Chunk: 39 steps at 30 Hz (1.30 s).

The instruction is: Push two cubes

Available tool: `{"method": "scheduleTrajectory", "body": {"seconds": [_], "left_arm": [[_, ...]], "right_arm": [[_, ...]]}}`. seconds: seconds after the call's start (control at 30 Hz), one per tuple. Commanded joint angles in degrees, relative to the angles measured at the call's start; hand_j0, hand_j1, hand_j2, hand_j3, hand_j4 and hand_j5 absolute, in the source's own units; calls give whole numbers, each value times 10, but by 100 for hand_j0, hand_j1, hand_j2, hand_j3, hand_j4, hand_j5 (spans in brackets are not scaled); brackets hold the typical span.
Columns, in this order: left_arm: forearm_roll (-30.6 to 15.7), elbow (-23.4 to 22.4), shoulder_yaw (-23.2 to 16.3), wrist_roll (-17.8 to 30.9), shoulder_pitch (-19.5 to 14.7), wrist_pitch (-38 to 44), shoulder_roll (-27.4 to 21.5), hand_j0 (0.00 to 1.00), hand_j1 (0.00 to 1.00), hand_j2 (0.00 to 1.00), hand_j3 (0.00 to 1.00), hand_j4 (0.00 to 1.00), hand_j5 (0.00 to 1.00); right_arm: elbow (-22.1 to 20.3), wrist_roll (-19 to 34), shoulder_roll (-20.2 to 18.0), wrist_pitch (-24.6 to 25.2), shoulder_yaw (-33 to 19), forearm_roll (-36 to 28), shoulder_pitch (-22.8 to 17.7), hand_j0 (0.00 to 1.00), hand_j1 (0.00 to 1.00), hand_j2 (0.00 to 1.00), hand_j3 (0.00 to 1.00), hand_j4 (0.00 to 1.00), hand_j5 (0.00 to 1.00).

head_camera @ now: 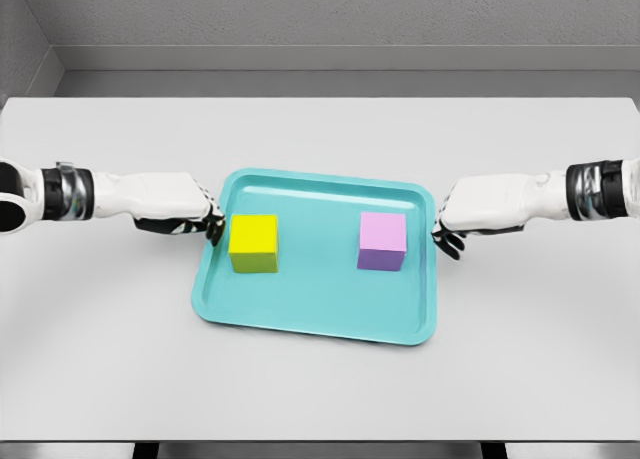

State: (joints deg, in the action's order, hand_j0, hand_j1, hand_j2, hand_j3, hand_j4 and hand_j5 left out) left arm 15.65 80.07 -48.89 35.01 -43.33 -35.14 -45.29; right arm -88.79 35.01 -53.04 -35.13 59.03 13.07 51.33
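Note:
A yellow cube (253,243) sits on the left half of a teal tray (315,319), and a pink cube (382,241) sits on its right half. My left hand (205,222) reaches in from the left, its curled fingers at the tray's left rim, just left of the yellow cube, holding nothing. From the right, my right hand (446,234) hovers at the tray's right rim with fingers curled, a short gap from the pink cube.
The tray lies in the middle of a light grey table (320,129). A grey wall runs behind the table's far edge.

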Motion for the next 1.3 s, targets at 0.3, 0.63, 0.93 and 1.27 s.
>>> {"method": "scheduleTrajectory", "body": {"seconds": [0.3, 0.63, 0.93, 1.27], "left_arm": [[14, -2, -4, 0, -1, 1, 14, 40, 40, 40, 40, 40, 40], [52, -2, -12, 0, -4, 1, 51, 39, 39, 39, 39, 39, 39], [50, -5, -13, 0, -22, 1, 74, 39, 39, 39, 39, 39, 39], [48, -17, -12, 0, -33, 1, 95, 40, 40, 40, 40, 40, 40]], "right_arm": [[77, 0, 47, 1, 12, 23, 3, 27, 27, 27, 27, 27, 27], [78, 0, 65, 1, 32, 39, 8, 27, 27, 27, 27, 27, 27], [83, 0, 79, 1, 44, 40, 15, 27, 27, 27, 27, 27, 27], [81, 0, 102, 1, 45, 44, 20, 27, 27, 27, 27, 27, 27]]}}
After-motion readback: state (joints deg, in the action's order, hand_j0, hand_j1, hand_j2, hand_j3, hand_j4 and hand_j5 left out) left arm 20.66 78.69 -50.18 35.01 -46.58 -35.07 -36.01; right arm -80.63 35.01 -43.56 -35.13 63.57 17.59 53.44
